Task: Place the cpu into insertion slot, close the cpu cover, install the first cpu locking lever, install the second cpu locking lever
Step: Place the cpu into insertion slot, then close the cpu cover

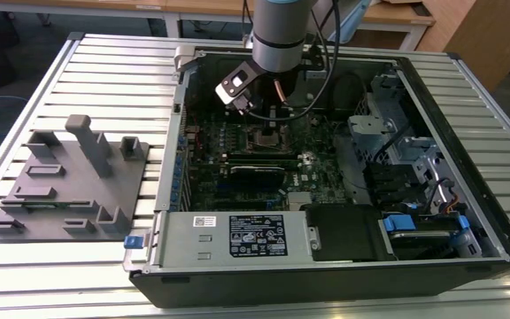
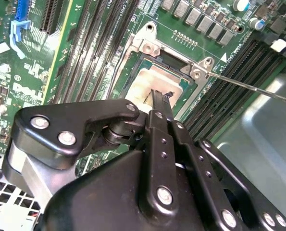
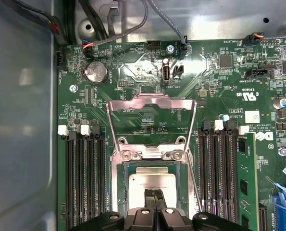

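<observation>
Black hand point(image 3: 155, 193), pinched, touches dull square cpu point(image 3: 142, 183); shiny cover point(image 3: 151, 101) open.

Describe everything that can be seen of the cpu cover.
The cpu cover is a thin, shiny silver metal frame with a large square window, through which the green board shows. It stands open, folded back away from the insertion slot and joined to it at its hinge edge. The gripper is apart from it, down over the cpu.
</observation>
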{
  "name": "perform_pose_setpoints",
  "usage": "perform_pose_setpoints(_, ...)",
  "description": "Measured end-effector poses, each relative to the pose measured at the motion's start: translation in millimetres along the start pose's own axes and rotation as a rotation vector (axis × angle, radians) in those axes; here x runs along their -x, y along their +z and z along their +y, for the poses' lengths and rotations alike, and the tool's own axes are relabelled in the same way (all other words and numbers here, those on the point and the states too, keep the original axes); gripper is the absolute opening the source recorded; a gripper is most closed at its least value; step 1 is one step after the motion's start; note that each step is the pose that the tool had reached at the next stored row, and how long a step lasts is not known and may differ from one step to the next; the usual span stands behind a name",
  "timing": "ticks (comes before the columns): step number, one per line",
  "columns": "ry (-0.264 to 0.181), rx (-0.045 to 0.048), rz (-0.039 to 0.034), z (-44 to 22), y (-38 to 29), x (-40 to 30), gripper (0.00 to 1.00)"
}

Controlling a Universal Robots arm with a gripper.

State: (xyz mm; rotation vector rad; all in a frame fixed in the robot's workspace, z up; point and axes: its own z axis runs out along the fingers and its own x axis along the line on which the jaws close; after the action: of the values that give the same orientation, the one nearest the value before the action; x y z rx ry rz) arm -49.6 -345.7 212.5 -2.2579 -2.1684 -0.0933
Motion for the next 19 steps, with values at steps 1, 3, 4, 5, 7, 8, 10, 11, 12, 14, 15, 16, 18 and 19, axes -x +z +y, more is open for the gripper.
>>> perform_pose_setpoints(1,0.0,0.0001,0.0001,0.1,-1.1,-0.1,0.1)
perform_pose_setpoints(3,0.0,0.0,-0.0001,0.1,-3.5,-0.2,0.1)
perform_pose_setpoints(4,0.0,-0.0001,-0.0001,0.1,-4.5,-0.2,0.1)
perform_pose_setpoints(5,0.0,0.0,0.0,0.2,-4.9,-0.3,0.1)
perform_pose_setpoints(7,0.0,0.0,0.0,0.2,-5.4,-0.3,0.1)
perform_pose_setpoints(8,0.0,0.0,0.0,0.2,-5.7,-0.3,0.1)
perform_pose_setpoints(10,0.0,0.0,0.0,0.2,-5.8,-0.3,0.1)
perform_pose_setpoints(11,0.0,0.0,0.0,0.2,-5.8,-0.3,0.1)
perform_pose_setpoints(12,0.0,-0.0001,-0.0002,0.2,-6.0,-0.3,0.1)
perform_pose_setpoints(14,0.0,-0.0002,-0.0003,0.2,-6.5,-0.3,0.1)
perform_pose_setpoints(15,0.0,-0.0001,-0.0002,0.2,-6.8,-0.3,0.1)
perform_pose_setpoints(16,0.0,0.0,0.0,0.3,-7.0,-0.4,0.1)
perform_pose_setpoints(18,0.0,-0.0001,-0.0001,0.3,-7.5,-0.4,0.1)
perform_pose_setpoints(19,0.0,-0.0002,-0.0003,0.3,-7.9,-0.4,0.1)
